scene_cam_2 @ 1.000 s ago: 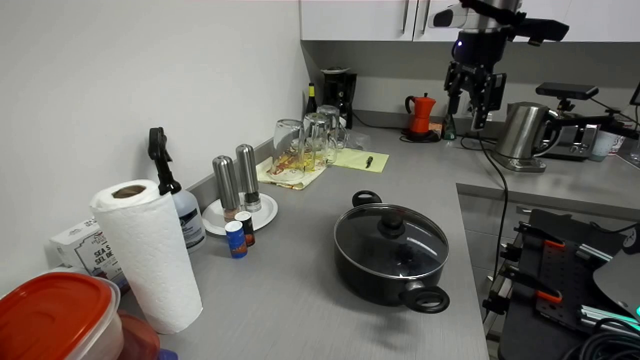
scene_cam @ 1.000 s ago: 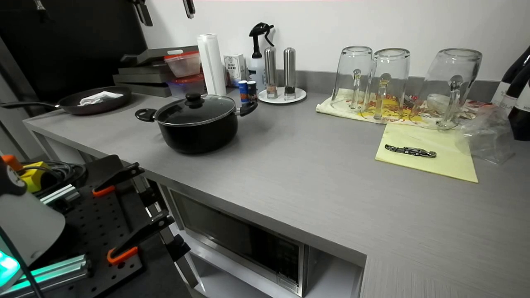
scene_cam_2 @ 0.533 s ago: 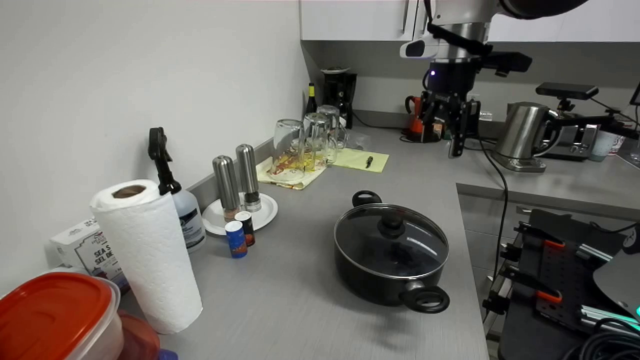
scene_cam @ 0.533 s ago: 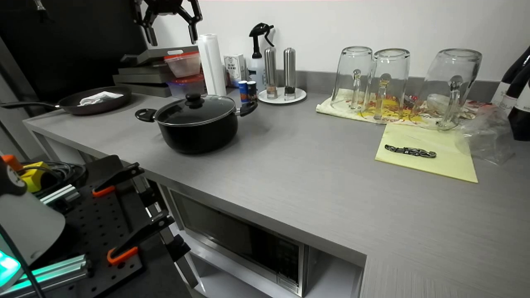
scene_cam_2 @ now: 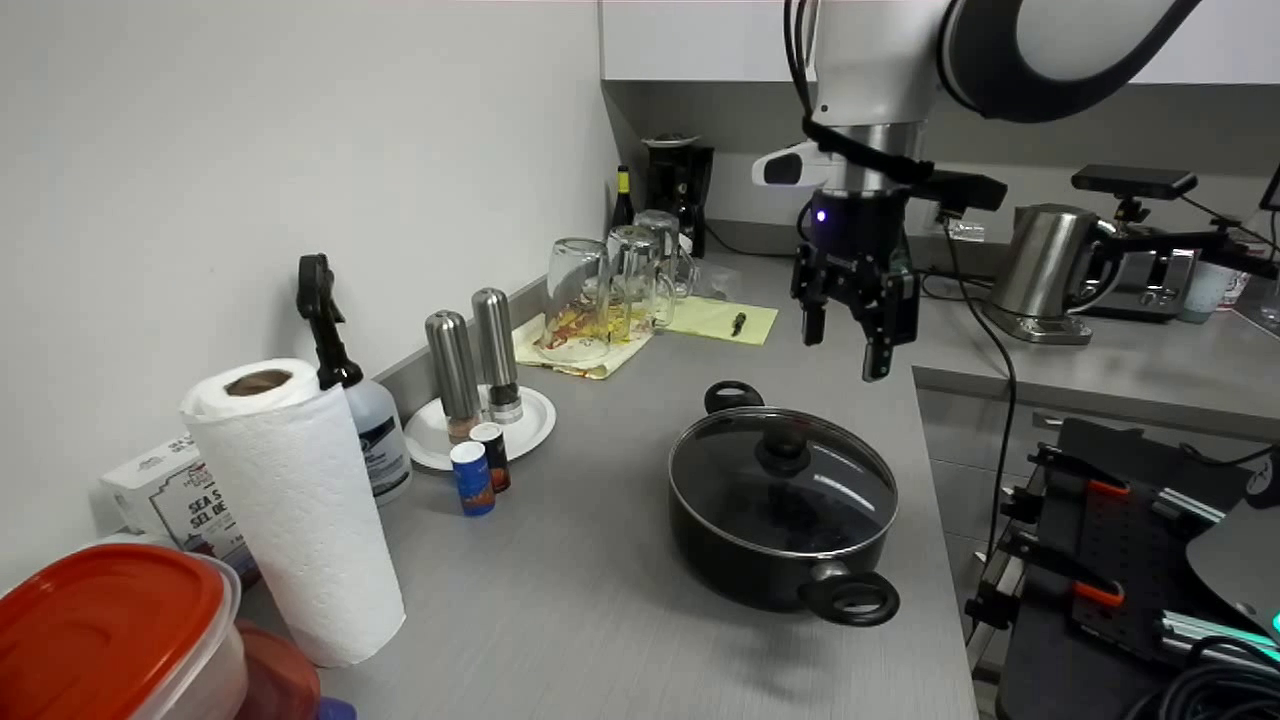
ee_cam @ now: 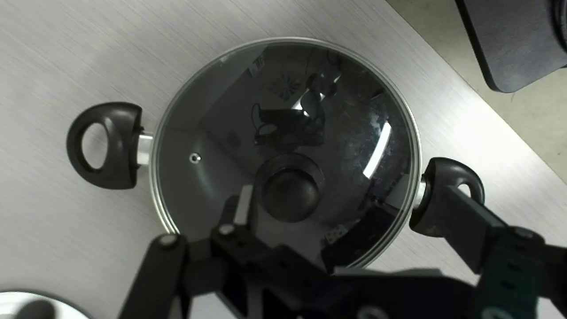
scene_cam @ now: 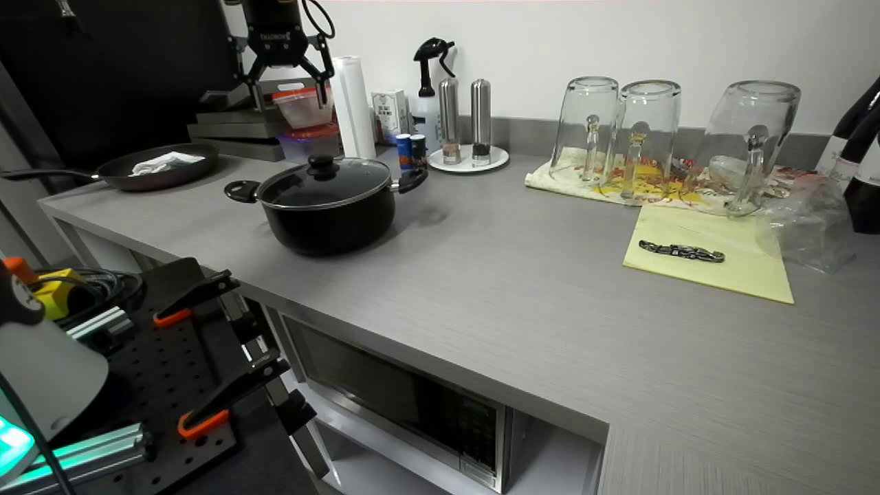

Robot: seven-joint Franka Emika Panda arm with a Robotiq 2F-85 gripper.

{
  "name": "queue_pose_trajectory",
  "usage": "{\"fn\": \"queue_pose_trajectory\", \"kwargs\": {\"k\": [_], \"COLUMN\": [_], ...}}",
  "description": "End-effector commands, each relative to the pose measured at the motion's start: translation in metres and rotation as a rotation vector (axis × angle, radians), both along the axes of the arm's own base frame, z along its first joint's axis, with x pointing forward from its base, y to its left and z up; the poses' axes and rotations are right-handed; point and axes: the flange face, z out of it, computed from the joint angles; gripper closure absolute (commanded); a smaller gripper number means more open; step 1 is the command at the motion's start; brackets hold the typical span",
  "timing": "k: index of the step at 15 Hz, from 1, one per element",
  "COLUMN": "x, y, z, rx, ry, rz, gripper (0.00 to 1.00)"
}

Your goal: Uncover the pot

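Note:
The wide black pot (scene_cam: 330, 230) stands on the grey counter and also shows in an exterior view (scene_cam_2: 760, 575). Its glass lid (scene_cam_2: 730, 490) with a metal rim lies on it, covering it. The lid's black knob (scene_cam_2: 783, 448) points up. My gripper (scene_cam: 290, 103) is open and empty, pointing down, in the air higher than the pot; it also shows in an exterior view (scene_cam_2: 845, 355). In the wrist view the gripper (ee_cam: 350, 192) has one finger beside the knob (ee_cam: 290, 195) and one over a pot handle (ee_cam: 443, 195). The pot's inside is hidden in shadow under the lid.
A paper towel roll (scene_cam_2: 295, 520), spray bottle (scene_cam_2: 375, 430), two steel mills (scene_cam_2: 455, 370) on a white plate (scene_cam_2: 540, 420) and small shakers (scene_cam_2: 473, 480) stand by the wall. Upside-down glass mugs (scene_cam: 584, 130) stand farther along. A frying pan (scene_cam: 158, 175) lies on the counter. The counter's edge (scene_cam: 385, 337) runs close to the pot.
My gripper has come down into view and lowered steadily. In an exterior view it has moved down and left, nearer the pot. It stays open. The pot and lid have not moved.

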Motion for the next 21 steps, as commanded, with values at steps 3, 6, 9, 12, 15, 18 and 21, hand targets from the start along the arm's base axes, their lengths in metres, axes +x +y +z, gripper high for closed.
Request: {"fn": "queue_pose_trajectory", "kwargs": {"k": [3,6,9,12,15,18,21], "x": [0.007,0.01,0.014,0.018,0.022,0.027,0.031], "y": [0.021,0.025,0.027,0.025,0.024,0.025,0.025], "z": [-0.027,-0.038,-0.05,-0.062,-0.073,-0.082,-0.089], "rx": [0.012,0.022,0.036,0.052,0.061,0.078,0.085], "ry": [0.025,0.02,0.021,0.017,0.008,-0.008,-0.013], "rz": [0.183,0.276,0.354,0.416,0.467,0.504,0.531], "gripper": [0.0,0.0,0.0,0.0,0.0,0.0,0.0]}}
